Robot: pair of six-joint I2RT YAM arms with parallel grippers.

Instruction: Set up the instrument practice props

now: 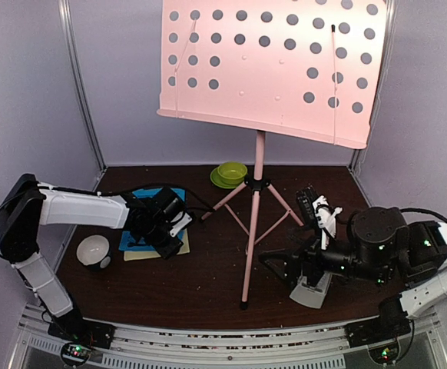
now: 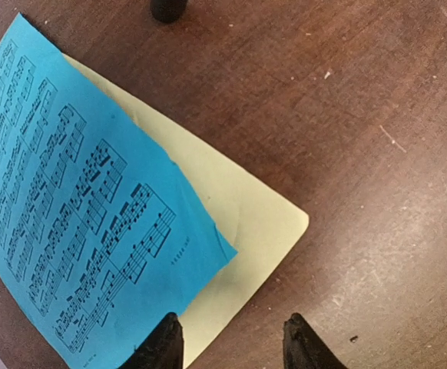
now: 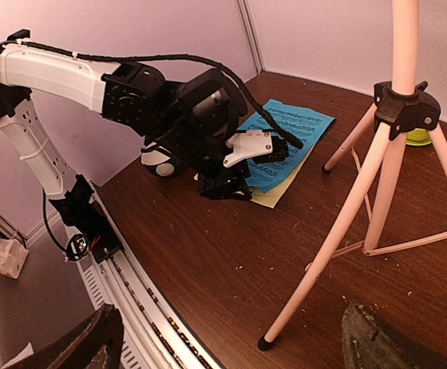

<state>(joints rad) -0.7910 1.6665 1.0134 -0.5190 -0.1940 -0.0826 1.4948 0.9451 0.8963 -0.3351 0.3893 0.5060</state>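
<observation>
My left tool hangs low over the bench, its jaws partway apart and closed on nothing. One finger stands over the near edge of the blue music sheet, and the corner of the pale-yellow sheet beneath it shows in the gap. Both sheets lie flat, blue on top and skewed, to the left of the pink music stand and near its left foot. The stand is upright at mid-bench on its three legs, its perforated desk tilted high above. My right tool is spread wide and empty, held high on the stand's right and facing its legs. Under that arm, just right of the stand's near foot, lies a pale wedge that I take for the metronome, partly hidden. A green cup sits behind the stand, and a small white bowl is far to its left.
</observation>
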